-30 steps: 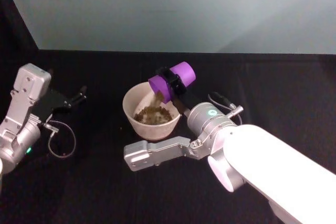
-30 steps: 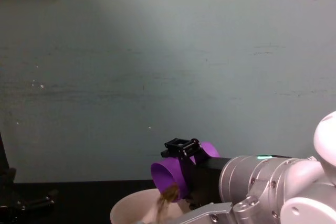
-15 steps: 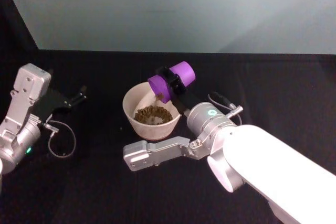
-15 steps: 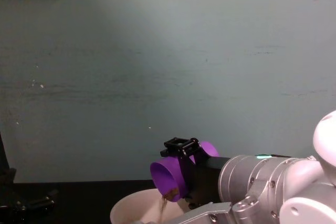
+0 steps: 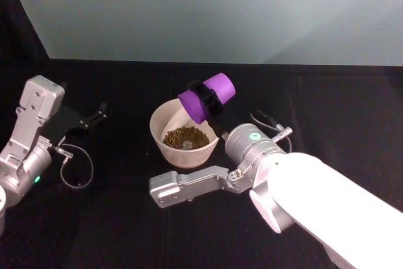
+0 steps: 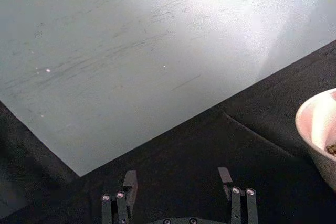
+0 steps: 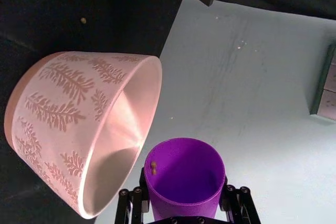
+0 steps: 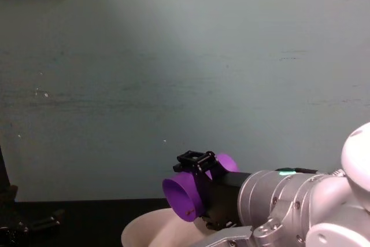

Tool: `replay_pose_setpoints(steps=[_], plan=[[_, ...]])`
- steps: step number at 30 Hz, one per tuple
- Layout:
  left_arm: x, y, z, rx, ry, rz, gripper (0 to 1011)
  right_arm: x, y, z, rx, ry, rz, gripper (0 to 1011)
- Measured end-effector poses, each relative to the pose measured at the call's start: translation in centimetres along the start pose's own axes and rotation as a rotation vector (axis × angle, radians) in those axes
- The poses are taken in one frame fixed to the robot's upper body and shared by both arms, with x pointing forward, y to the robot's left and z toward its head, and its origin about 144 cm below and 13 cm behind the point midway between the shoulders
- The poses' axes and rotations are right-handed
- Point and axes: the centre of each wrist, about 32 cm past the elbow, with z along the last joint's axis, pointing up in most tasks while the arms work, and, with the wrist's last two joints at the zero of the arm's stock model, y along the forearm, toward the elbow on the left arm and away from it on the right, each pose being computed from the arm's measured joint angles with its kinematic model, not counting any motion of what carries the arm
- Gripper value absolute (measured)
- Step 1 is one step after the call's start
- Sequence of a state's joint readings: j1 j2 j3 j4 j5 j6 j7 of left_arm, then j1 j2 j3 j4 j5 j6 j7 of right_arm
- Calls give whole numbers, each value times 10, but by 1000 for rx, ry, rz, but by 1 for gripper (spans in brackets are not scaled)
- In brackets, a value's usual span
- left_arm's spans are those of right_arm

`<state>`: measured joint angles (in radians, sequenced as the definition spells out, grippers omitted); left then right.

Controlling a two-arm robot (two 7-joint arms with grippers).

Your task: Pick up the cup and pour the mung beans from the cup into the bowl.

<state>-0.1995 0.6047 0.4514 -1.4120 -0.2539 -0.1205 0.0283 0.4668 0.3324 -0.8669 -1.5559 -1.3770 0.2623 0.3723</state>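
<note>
While the right gripper (image 5: 206, 96) clamped the cup (image 5: 220, 86), tipped over the bowl's (image 5: 165, 149) 1 o'clock rim, mung beans (image 5: 185, 137) lay inside. Left gripper (image 6: 177, 174): parked at 9 o'clock, fingers apart. Risk: two beans (image 7: 153, 167) clinging inside the cup could drop outside if swung away tilted.

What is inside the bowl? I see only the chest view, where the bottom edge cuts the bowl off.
Observer: In the head view the bowl holds a heap of mung beans.
Operator: Is anything left to pour?
Observer: Hardly. In the right wrist view the right pincer grips the purple cup, tipped above the bowl's rim; two beans stick to its inner wall.
Operator: And the other arm?
Observer: The left pincer is open, above the black table, apart from the bowl.
</note>
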Motion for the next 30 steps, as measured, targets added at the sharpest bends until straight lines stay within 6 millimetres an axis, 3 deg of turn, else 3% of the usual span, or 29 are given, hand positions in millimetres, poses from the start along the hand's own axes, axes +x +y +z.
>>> replay_pose_setpoints(steps=[7, 30], plan=[[0, 0, 0, 0, 0, 0, 1000, 1, -1, 4, -16, -76, -12, 718], [0, 0, 0, 0, 0, 0, 1000, -6, -8, 26, -41, -583, -93, 718]])
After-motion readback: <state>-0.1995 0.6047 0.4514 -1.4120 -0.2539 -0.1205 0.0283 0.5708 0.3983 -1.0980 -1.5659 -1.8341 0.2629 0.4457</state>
